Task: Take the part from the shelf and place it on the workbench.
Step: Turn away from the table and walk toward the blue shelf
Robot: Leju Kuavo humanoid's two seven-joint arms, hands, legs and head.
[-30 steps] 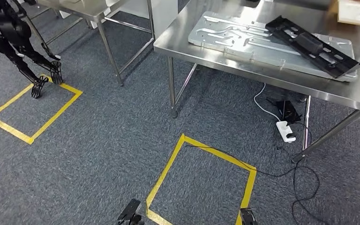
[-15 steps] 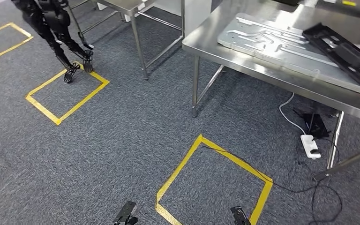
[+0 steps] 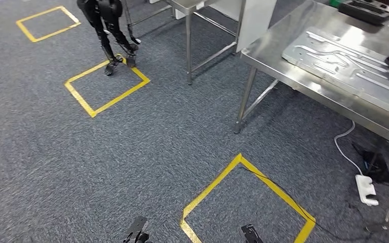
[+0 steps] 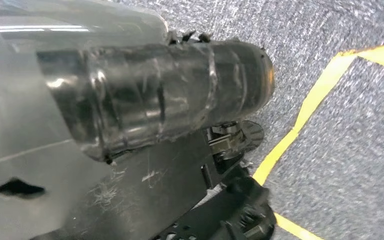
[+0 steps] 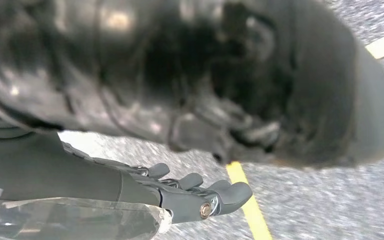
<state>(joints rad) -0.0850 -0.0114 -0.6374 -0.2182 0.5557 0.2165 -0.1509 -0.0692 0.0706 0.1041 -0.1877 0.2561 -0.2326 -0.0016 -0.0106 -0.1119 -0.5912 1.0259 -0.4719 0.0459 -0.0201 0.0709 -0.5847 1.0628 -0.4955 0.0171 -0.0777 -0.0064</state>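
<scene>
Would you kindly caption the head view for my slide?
Grey carpet with yellow tape squares; steel workbench carrying a metal plate.

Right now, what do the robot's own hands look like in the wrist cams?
The right hand has smooth grey fingers with rounded tips, a small metal pivot screw at one joint, and a clear glossy cover behind them. The left hand is darker: black mechanical links and a round geared piece, behind a pale translucent cover. No cables or markings are readable.
</scene>
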